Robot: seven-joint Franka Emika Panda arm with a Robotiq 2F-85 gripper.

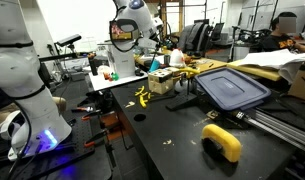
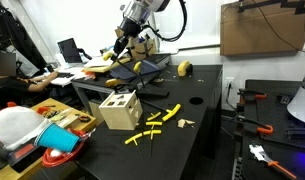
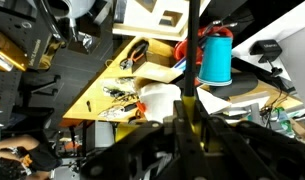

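My gripper (image 3: 192, 118) is shut on the yellow handle of a tool whose thin black shaft runs up from between the two black fingers in the wrist view. In both exterior views the gripper (image 2: 126, 42) hangs high above the far end of the black table (image 2: 197, 105), clear of everything on it; in one it shows as (image 1: 149, 52). A wooden box with cut-out holes (image 2: 119, 110) stands on the table, also seen as (image 1: 162, 82). Several loose yellow sticks (image 2: 157, 125) lie beside it on the table, also seen as (image 1: 142, 97).
A blue cup (image 3: 216, 58) and a white bag (image 3: 157, 100) lie below the gripper on a cluttered desk. A blue lid (image 1: 232, 88) and a yellow curved piece (image 1: 222, 142) sit on the table. A cardboard box (image 2: 257, 30) stands behind. A person (image 2: 17, 75) sits nearby.
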